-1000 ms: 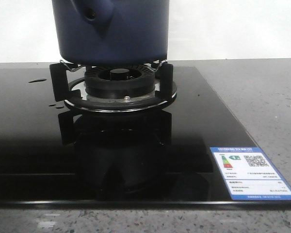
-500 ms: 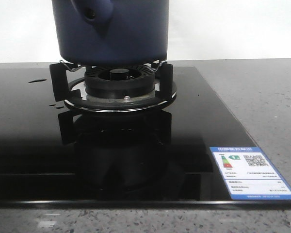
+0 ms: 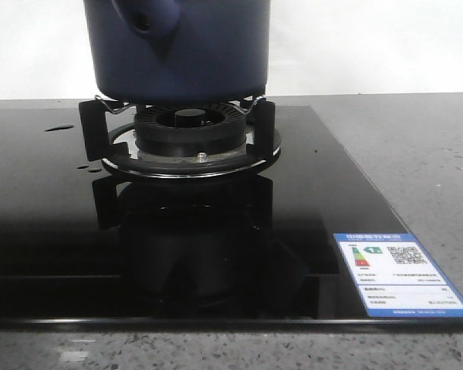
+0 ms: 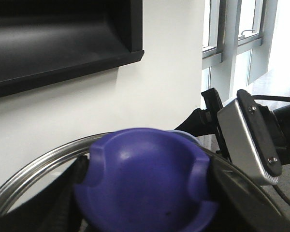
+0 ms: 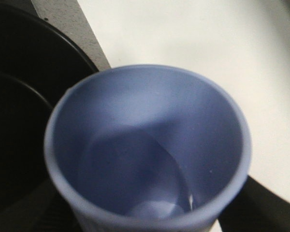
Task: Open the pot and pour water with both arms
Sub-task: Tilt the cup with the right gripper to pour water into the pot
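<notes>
The lid (image 4: pixel 145 181) is held off the pot (image 3: pixel 177 50) by the left gripper. The cup (image 5: pixel 147 150) is held beside the pot, apparently unpoured. Neither claw's state can be told.

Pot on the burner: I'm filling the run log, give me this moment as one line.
pot: on stove burner | lid knob: close under left wrist camera | cup: fills right wrist view, tilted | jaws: unseen

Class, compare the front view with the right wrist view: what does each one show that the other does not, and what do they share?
Only the front view shows the gas burner with its pot stand, the energy label on the black glass hob, and the outside of the dark blue pot resting on the stand. Only the right wrist view shows the pale blue cup, seen from above its mouth. Both share the speckled grey countertop and the white wall behind.
</notes>
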Action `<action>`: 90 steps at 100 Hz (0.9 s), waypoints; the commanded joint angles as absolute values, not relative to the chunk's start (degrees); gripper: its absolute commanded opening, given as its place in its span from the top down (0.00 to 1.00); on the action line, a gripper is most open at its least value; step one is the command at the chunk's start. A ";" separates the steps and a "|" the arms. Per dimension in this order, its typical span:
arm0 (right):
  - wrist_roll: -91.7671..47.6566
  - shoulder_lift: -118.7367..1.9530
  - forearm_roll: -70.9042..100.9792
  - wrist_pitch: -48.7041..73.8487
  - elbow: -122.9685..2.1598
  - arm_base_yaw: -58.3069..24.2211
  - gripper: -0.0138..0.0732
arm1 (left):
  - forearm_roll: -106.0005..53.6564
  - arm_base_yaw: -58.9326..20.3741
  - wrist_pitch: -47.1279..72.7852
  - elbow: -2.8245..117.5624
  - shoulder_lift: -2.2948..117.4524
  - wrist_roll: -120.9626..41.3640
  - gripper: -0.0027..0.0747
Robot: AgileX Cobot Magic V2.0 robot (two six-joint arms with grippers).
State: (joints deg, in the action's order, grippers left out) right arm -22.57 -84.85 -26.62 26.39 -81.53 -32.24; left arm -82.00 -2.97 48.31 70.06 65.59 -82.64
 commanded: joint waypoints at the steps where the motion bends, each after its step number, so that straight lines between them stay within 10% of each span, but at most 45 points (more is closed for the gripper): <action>1: -23.33 -82.62 -31.31 20.95 -83.89 -32.25 0.61 | -87.60 -2.93 47.01 71.87 64.33 -82.00 0.68; 90: -23.33 -85.05 -55.76 11.58 -83.89 -35.18 0.61 | -87.60 -2.93 45.87 71.87 64.33 -82.00 0.68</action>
State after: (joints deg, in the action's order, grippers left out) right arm -22.73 -87.42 -52.77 15.84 -81.53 -35.14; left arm -82.11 -2.97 46.99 70.06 65.59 -82.64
